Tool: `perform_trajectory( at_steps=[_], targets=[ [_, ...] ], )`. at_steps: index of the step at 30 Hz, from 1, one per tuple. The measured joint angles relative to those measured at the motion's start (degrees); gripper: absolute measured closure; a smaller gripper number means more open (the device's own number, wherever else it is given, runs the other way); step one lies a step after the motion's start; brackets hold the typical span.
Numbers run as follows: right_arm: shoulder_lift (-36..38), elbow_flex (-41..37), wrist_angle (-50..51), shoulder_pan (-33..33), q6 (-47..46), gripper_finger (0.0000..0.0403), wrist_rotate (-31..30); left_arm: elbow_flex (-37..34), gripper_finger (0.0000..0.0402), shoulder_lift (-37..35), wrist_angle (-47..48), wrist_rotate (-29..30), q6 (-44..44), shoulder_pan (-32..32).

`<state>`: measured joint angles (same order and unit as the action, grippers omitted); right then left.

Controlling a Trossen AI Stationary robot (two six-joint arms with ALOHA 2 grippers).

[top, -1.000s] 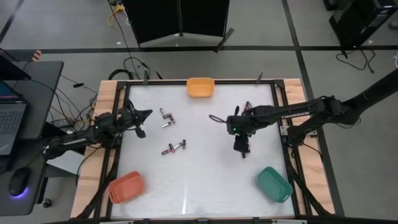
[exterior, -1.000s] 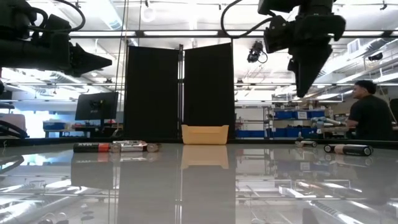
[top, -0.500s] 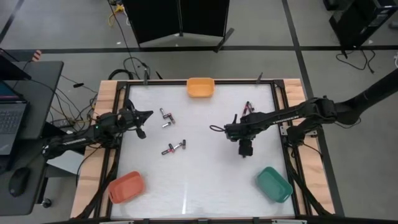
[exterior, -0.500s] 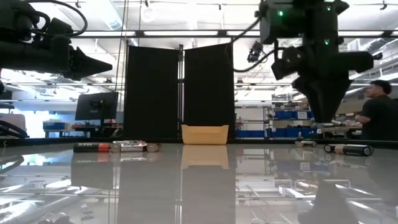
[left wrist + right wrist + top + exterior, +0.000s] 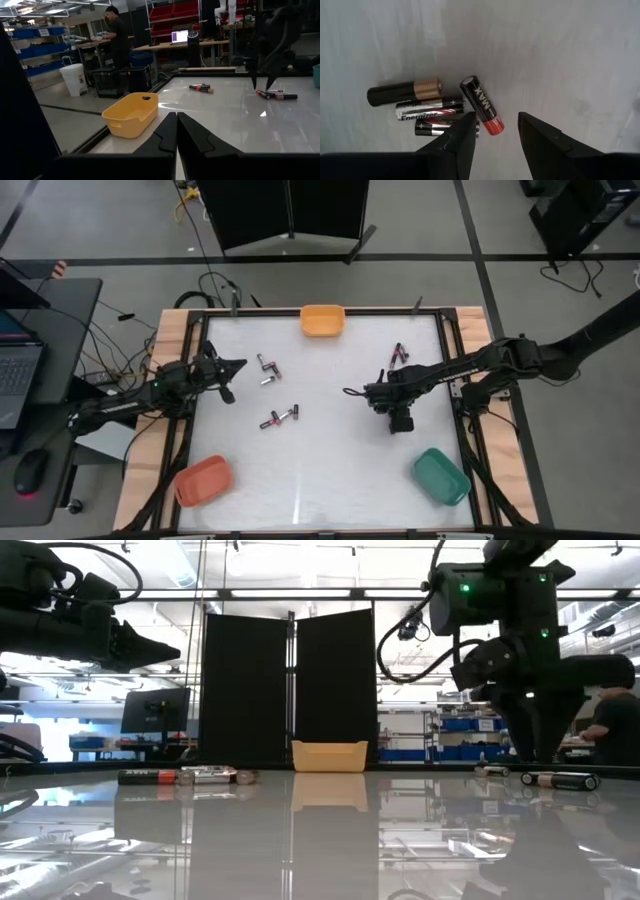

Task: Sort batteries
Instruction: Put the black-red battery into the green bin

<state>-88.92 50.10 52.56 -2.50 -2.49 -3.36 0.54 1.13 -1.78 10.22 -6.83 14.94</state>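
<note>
- Right pincer (image 5: 400, 420) right of centre in the high view, fingers partly open, holding nothing, hanging above the white tabletop (image 5: 330, 470).
- In the right wrist view, same pincer (image 5: 496, 131) looking straight down on four batteries (image 5: 437, 106) in a tight cluster: one dark with a copper band (image 5: 405, 92), two silver-and-dark cells lying side by side just beneath it, one black with a red end (image 5: 481, 105) lying at a slant, its black end next to the silver pair.
- One dark finger (image 5: 455, 140) overlapping the end of the lowest cell in the picture; contact with it impossible to tell.
- Left pincer (image 5: 228, 378) at the left edge of the tabletop in the high view, fingers pressed together, empty.
- In the left wrist view, closed tips (image 5: 176, 131) pointing across the tabletop toward the yellow bin (image 5: 131, 114).
- More batteries in the upper left part of the tabletop in the high view: a small group (image 5: 267, 368) near the left pincer, another pair (image 5: 280, 418) below it toward centre.
- Another cluster (image 5: 398, 354) in the upper right part of the tabletop.
- Orange-yellow bin (image 5: 322, 320) at the top edge, red-orange bin (image 5: 203, 481) at the lower left corner, green bin (image 5: 441, 475) at the lower right corner.
- Low view: batteries lying flat at left (image 5: 185, 777) and at right (image 5: 560, 780), right arm looming at upper right.
- Person (image 5: 612, 730) at the far right, in the room beyond the tabletop.
</note>
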Motion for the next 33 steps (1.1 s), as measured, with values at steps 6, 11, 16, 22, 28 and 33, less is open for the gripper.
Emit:
perform_trajectory(
  at_steps=[6,11,16,22,28,33],
  targets=[
    [0.0,-2.8,-3.2,0.0,1.2,0.0244,0.0,0.0,0.0385,0.0,0.1,0.0,0.0,0.0],
    [0.0,-4.1,-4.6,0.0,1.2,0.0244,-1.4,0.0,0.0385,0.0,0.2,0.0,0.1,0.0],
    [0.0,-4.1,-5.5,0.4,2.3,0.0251,-2.6,0.0,0.0385,0.0,0.3,0.0,0.1,0.0],
    [0.1,-4.8,-8.8,2.8,3.6,0.0265,-2.6,0.0,0.0385,0.0,0.3,0.0,0.2,0.0],
    [0.3,-6.8,-11.2,4.6,5.1,0.0279,-2.2,0.0,0.0385,0.0,0.3,0.0,0.2,0.0],
    [0.2,-6.3,-11.0,5.3,4.8,0.0298,-1.6,0.0,0.0385,0.0,0.4,0.0,0.2,0.0]
  ],
)
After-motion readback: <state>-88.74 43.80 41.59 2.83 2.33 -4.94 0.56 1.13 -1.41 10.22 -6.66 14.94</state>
